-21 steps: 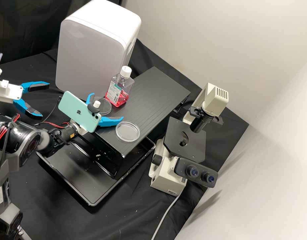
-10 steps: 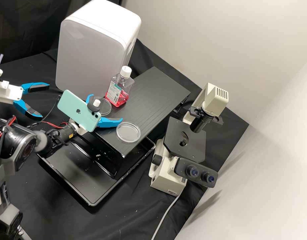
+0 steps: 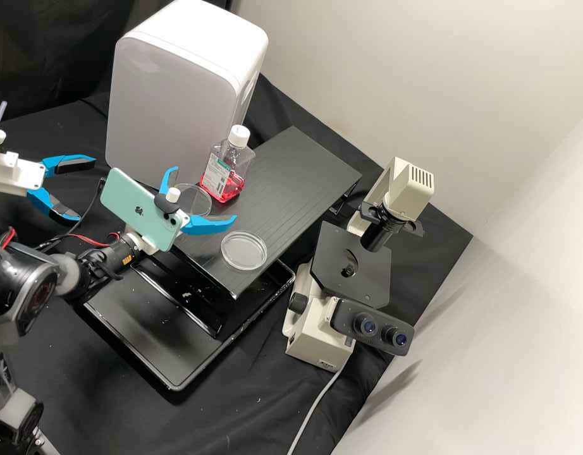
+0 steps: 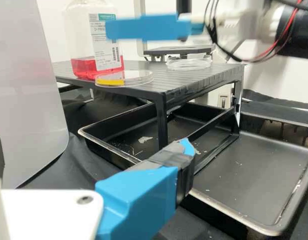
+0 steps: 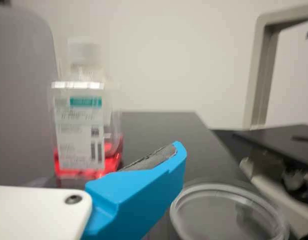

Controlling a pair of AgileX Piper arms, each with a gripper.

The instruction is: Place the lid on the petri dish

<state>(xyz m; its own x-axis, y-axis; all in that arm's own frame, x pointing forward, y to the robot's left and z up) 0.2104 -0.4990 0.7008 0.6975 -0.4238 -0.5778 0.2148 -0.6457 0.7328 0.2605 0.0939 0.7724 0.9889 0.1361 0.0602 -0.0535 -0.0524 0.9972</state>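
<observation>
In the high view the right gripper (image 3: 204, 194), with a mint-green phone (image 3: 138, 216) mounted behind its fingers, hangs left of centre above the black ribbed platform (image 3: 291, 183). Its jaws are spread wide and hold nothing. The petri dish (image 3: 193, 199), with yellowish medium in it, lies on the platform below the fingers, just beside the culture flask (image 3: 225, 167) of red liquid. The clear lid (image 3: 243, 249) lies apart at the platform's lower corner. At the frame's left edge the left gripper (image 3: 83, 189) also gapes wide and empty.

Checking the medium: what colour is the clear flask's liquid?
Red liquid; left wrist view shows it best.
</observation>
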